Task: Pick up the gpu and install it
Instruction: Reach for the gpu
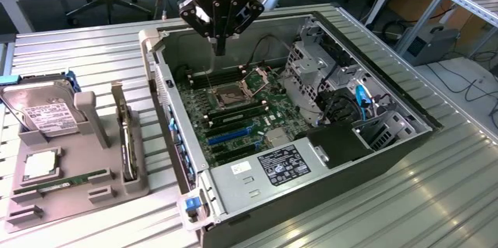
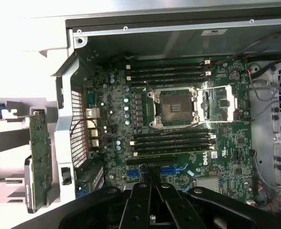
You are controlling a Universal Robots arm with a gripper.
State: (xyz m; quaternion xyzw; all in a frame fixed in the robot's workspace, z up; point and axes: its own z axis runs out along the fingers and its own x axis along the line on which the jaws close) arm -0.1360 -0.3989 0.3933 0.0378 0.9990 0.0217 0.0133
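- Ribbed metal surface [image 1: 93, 55] in a lab, with an open case [image 1: 374, 160] lying on it and desks behind.
- My fingers [image 1: 220, 44] are pressed together, pinching nothing, and hang over the far end of the board [image 2: 116, 119], above the memory slots.
- The gpu [image 1: 126, 143] stands on edge in the grey holder [image 1: 78, 201], outside the case on the exterior view's left, well apart from my fingers.
- Progress: I'd say nothing is done. The gpu is not picked up, and the blue slots [image 1: 230, 136] are bare.
- Also in the holder: hard drive [image 1: 39, 111], memory stick [image 1: 74, 178].
- In the case: open socket [image 1: 232, 93], drive cage [image 1: 307, 73], cables [image 1: 362, 99].
- In the way: the case wall [image 1: 167, 119] stands between the gpu and the slots. The cage and cables sit beside the slots but look clear of them.
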